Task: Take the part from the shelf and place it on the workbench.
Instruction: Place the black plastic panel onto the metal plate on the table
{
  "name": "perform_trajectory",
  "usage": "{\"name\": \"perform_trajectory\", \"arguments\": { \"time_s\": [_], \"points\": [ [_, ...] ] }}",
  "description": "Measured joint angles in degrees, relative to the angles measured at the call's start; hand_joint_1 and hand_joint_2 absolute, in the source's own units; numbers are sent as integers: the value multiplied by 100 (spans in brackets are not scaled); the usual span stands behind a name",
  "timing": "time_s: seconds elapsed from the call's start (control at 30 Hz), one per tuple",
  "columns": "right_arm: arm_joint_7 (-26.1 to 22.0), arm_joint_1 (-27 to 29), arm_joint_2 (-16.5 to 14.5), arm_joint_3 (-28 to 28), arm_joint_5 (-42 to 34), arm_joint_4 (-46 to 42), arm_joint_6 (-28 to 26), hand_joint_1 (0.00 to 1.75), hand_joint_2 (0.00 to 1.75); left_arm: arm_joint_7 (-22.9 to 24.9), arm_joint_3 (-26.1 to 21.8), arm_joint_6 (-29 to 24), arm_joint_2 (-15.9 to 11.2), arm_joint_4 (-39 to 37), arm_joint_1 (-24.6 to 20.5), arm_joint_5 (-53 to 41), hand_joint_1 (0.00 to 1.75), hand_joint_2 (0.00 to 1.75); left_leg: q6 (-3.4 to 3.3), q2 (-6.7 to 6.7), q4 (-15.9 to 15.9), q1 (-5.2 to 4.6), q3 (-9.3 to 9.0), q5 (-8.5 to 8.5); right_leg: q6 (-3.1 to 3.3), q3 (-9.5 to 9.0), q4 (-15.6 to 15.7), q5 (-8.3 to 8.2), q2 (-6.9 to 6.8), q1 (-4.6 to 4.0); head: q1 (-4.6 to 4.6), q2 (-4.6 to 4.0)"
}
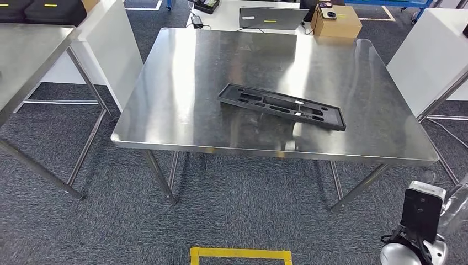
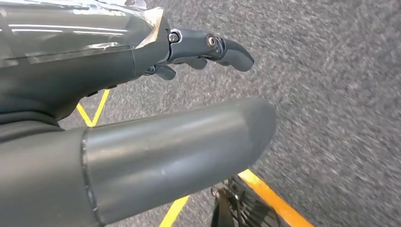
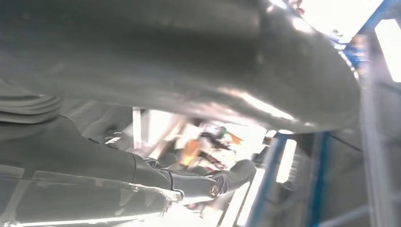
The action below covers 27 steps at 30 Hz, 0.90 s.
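The black flat part [image 1: 281,106], a long tray-like piece with cut-outs, lies on the steel workbench [image 1: 193,83], slightly right of its middle and at a slant. In the left wrist view my left hand [image 2: 118,71] hangs over grey carpet with its fingers [image 2: 222,47] stretched out, apart from the thumb [image 2: 189,146], and holds nothing. In the blurred right wrist view my right hand [image 3: 94,151] has thumb [image 3: 213,71] and fingers [image 3: 222,182] apart, with nothing between them. My right wrist [image 1: 422,212] shows low at the right, below the workbench's front edge.
A second steel table [image 1: 33,49] stands at the left, and white panels [image 1: 116,44] flank the workbench. Behind it are a laptop [image 1: 273,17] and a cardboard box [image 1: 336,22]. Yellow tape [image 1: 240,255] marks the carpet in front. A blue frame [image 3: 269,179] stands near my right hand.
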<state>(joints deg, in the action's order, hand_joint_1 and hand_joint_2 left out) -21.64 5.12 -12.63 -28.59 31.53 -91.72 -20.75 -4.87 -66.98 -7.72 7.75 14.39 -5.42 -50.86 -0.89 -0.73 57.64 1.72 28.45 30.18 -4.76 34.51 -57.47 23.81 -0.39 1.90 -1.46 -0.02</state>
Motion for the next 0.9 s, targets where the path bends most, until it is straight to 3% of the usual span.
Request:
{"name": "perform_trajectory", "arguments": {
  "time_s": [0.07,0.13,0.17,0.2,0.23,0.27,0.33,0.37,0.4,0.47,0.5,0.57,0.63,0.67,0.7,0.73,0.8,0.87,0.9],
  "points": [
    [43,-35,-49,-156,2,424,46,0,0,25,-31,-56,10,3,-5,-4,0,0,-154,42,-12,-35,160,-143,82,192,-454,443,10,15,-16,0],
    [174,-164,-84,-348,-36,1034,69,0,0,65,-68,-173,13,5,-8,-5,0,0,-215,70,-4,-84,325,-280,138,393,-1205,913,13,-15,-28,0],
    [229,-261,-84,-468,-55,1475,36,0,0,84,-89,-250,21,6,-9,-5,0,0,-225,81,3,-104,399,-345,115,418,-1494,989,16,-36,-27,0],
    [240,-372,-66,-599,-68,1998,-40,0,0,97,-107,-327,34,5,-11,-6,0,0,-230,90,12,-125,470,-410,72,366,-1637,953,17,-61,-25,0],
    [245,-498,-23,-730,-51,2605,-145,0,0,104,-121,-396,53,5,-15,-7,0,0,-232,93,21,-143,535,-472,30,196,-1552,831,19,-88,-26,0],
    [275,-621,38,-845,-18,3222,-243,0,0,105,-135,-455,75,5,-22,-7,0,0,-231,94,28,-157,598,-528,16,-67,-1268,700,21,-118,-26,0],
    [494,-844,176,-1003,109,4340,-373,0,0,106,-161,-547,128,4,-48,-6,0,0,-207,88,38,-184,689,-639,112,-712,-364,639,20,-195,-29,0],
    [708,-916,230,-1041,218,4795,-409,0,0,111,-175,-595,152,3,-59,-7,0,0,-183,85,34,-194,716,-695,181,-907,-23,685,20,-227,-29,0],
    [974,-964,271,-1060,364,5205,-447,0,0,122,-189,-648,173,2,-65,-10,0,0,-155,83,25,-198,738,-753,245,-1006,190,732,19,-255,-32,0],
    [1603,-980,315,-1065,693,5916,-486,0,0,166,-215,-769,199,1,-49,-23,0,0,-88,77,4,-188,771,-838,333,-963,272,678,14,-239,-36,0],
    [1908,-965,321,-1057,836,6220,-485,0,0,195,-228,-823,211,0,-34,-33,0,0,-58,67,47,-178,806,-773,382,-924,283,618,3,-214,-37,0],
    [2316,-920,316,-1030,1014,6688,-472,0,0,240,-252,-900,227,-4,-8,-47,0,0,8,51,415,-159,945,-325,477,-806,302,482,-20,-153,-26,0],
    [2470,-888,312,-1009,1070,7010,-465,0,0,260,-269,-931,235,-5,-2,-51,0,0,81,48,1141,-142,1130,251,512,-657,292,357,-39,-160,-16,0],
    [2501,-880,313,-1003,1082,7141,-462,0,0,263,-274,-936,236,-5,-3,-51,0,0,114,49,1456,-128,1175,375,499,-578,282,292,-48,-159,-15,0],
    [2528,-875,318,-999,1093,7249,-456,0,0,267,-278,-937,237,-5,-3,-51,0,0,140,51,1635,-110,1154,371,483,-500,267,232,-55,-156,-14,0],
    [2577,-874,323,-993,1125,7339,-433,0,0,277,-281,-944,237,-5,-3,-56,0,0,158,53,1591,-87,1020,247,458,-418,244,181,-60,-147,-14,0],
    [2806,-872,335,-947,1305,7479,-338,0,0,333,-284,-1010,244,-6,-8,-84,0,0,193,54,908,-36,460,1,393,-258,160,111,-61,-126,-13,0],
    [3071,-869,338,-832,1604,7589,-233,0,0,452,-283,-1151,261,-14,-19,-140,0,0,185,34,156,-40,-42,-1,309,-138,71,54,-64,-128,-20,0],
    [3140,-867,332,-759,1739,7631,-209,0,0,523,-282,-1232,271,-21,-22,-170,0,0,157,26,-7,-62,-122,46,264,-104,50,20,-65,-133,-24,0]
  ]
}}
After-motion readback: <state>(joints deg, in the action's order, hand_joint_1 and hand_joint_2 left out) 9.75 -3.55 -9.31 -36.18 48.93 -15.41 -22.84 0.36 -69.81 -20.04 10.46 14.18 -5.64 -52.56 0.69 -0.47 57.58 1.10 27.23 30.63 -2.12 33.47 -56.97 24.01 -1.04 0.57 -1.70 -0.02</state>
